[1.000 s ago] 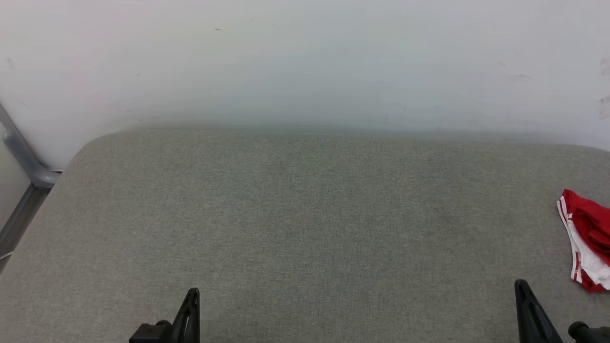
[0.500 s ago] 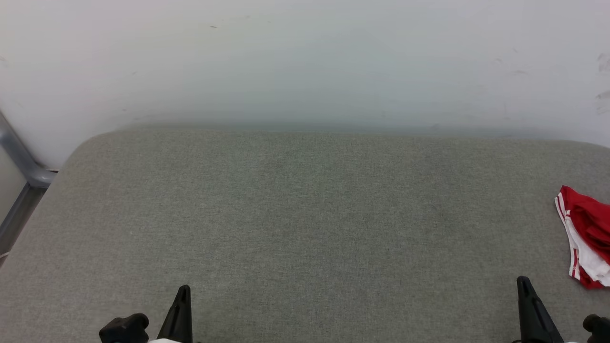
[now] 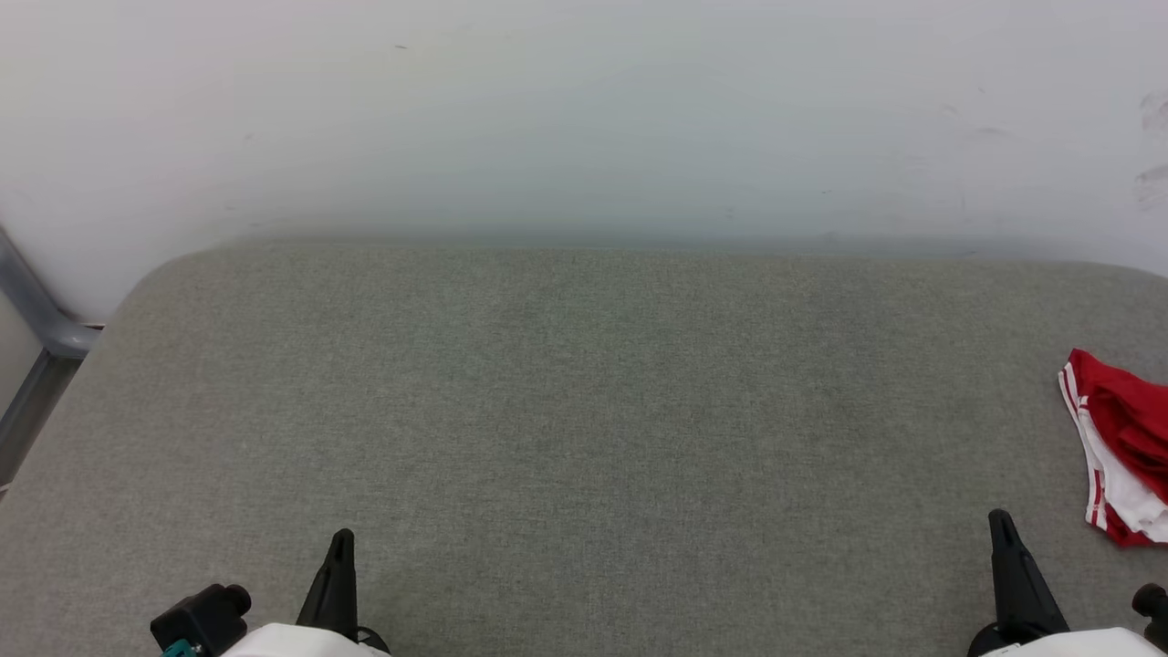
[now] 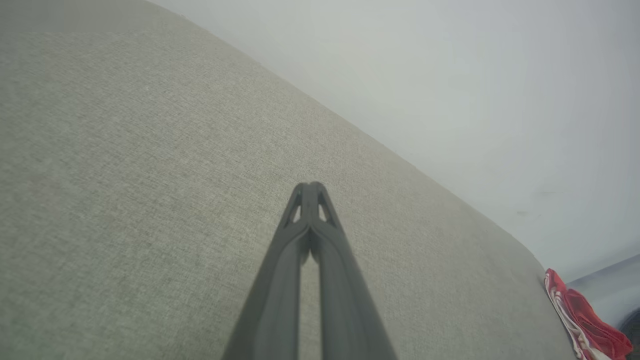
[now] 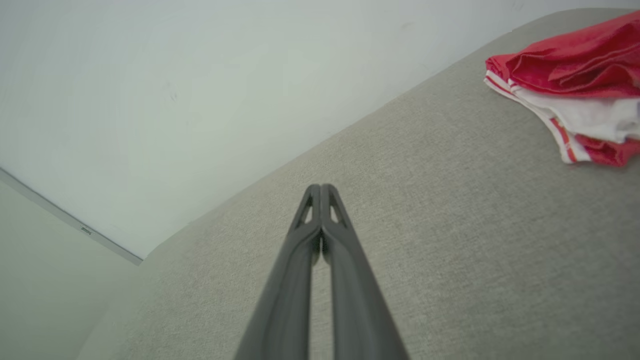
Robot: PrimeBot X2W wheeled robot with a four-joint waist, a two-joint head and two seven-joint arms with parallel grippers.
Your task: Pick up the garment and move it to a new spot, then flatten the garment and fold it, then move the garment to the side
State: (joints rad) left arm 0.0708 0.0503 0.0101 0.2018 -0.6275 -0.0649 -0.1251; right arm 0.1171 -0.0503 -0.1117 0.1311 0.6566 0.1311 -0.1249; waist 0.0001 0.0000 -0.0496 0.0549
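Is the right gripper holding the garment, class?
No: the right gripper is shut on nothing, and the garment lies apart from it on the grey cushion.

In front of me spreads a wide padded surface [image 3: 584, 429] covered in grey-green woven fabric, its far left corner rounded. Behind it rises a plain white wall [image 3: 584, 109], faintly scuffed at the right. A grey metal rail [image 3: 41, 333] angles down beside the left edge. The light is soft and even.
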